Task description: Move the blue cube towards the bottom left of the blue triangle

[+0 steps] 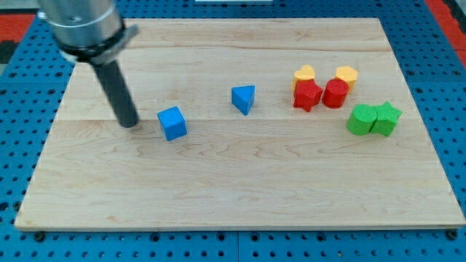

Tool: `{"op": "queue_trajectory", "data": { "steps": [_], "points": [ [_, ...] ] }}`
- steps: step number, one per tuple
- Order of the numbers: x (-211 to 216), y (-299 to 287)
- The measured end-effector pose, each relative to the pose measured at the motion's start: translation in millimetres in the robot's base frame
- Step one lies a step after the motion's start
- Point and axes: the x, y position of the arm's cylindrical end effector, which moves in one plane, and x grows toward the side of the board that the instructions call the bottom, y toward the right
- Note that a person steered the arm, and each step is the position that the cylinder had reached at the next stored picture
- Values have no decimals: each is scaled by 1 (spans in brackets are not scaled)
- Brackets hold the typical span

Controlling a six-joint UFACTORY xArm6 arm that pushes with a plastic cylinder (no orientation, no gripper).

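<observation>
No text, label, brand, number or sign is showing anywhere; the board (240, 189) is showing only bare wood grain; the blocks are showing plain coloured faces; the rod is carrying no readable marking.
</observation>
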Motion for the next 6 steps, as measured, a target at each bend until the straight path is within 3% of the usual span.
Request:
{"op": "queue_trajectory", "data": {
  "steps": [3,4,5,6],
  "points": [
    [-19,78],
    [-18,71],
    [-28,20],
    [3,-5]
  ]
}}
